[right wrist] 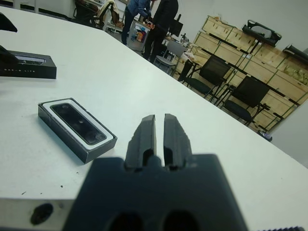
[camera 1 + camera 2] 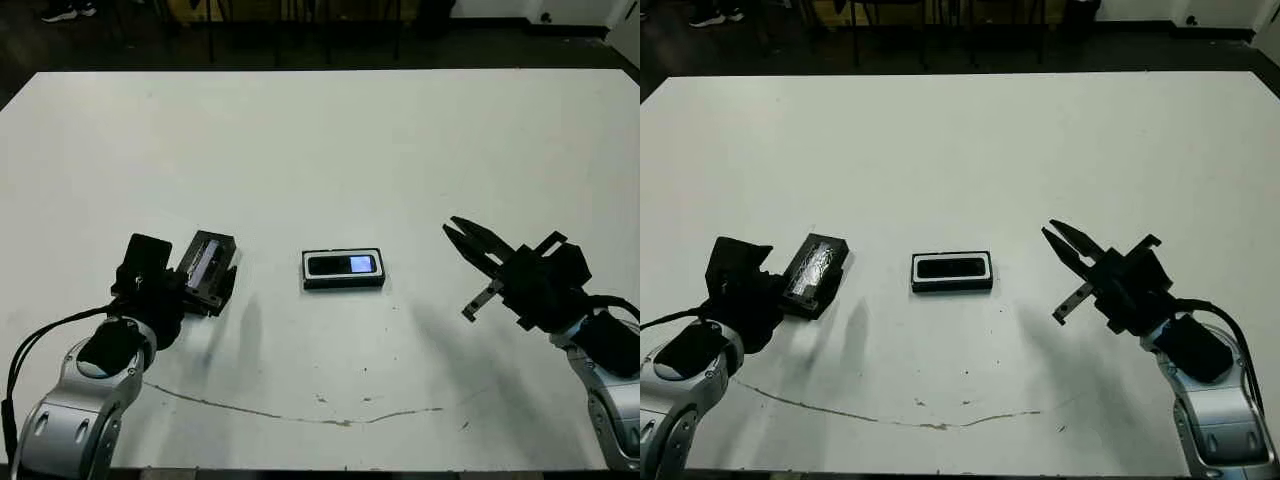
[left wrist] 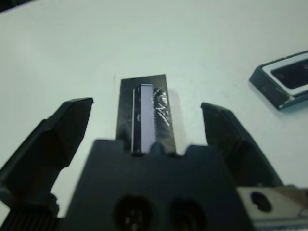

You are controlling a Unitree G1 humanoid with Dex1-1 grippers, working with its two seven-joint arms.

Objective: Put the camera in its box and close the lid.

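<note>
- Black and slim, the camera (image 2: pixel 342 265) lies inside its box (image 2: pixel 343 282) mid-table, the box uncovered.
- Off to the left lies the lid (image 2: pixel 207 270), between the spread-apart fingers of my left gripper (image 3: pixel 144 120), untouched by them.
- On the right, my right gripper (image 2: pixel 462 236) hovers near the box, fingers together, empty.

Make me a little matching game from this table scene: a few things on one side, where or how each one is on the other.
Things:
1. camera
2. lid
3. left tool
4. right tool

States:
A. fingers spread wide, either side of the lid
B. lying inside the box at mid-table
C. fingers nearly together, holding nothing
D. flat on the table, silvery patch up, to the robot's left of the box

Pairs: 1-B, 2-D, 3-A, 4-C
</note>
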